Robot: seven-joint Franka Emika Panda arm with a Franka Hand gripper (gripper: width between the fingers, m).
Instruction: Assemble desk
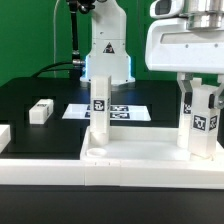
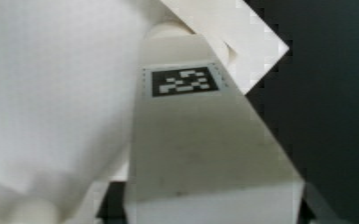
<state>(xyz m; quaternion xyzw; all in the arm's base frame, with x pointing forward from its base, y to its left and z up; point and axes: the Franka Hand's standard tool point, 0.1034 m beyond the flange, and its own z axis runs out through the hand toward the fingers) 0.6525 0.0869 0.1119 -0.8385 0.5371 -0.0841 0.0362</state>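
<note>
The white desk top [image 1: 140, 152] lies flat at the front of the table. One white square-post leg [image 1: 100, 105] with a tag stands upright on its corner toward the exterior view's left. My gripper [image 1: 200, 92] is shut on a second tagged leg [image 1: 201, 120] and holds it upright at the top's corner toward the exterior view's right, with the lower end at or in the top. In the wrist view this leg [image 2: 202, 140] fills the gap between my dark finger pads [image 2: 108, 198], above the white top [image 2: 51, 100]. A third leg [image 1: 41, 110] lies loose on the black table toward the exterior view's left.
The marker board [image 1: 128, 111] lies flat behind the standing leg. The robot base [image 1: 105, 55] stands at the back. A long low white border bar [image 1: 50, 172] runs along the front edge. Another white part [image 1: 4, 136] shows at the exterior view's far left.
</note>
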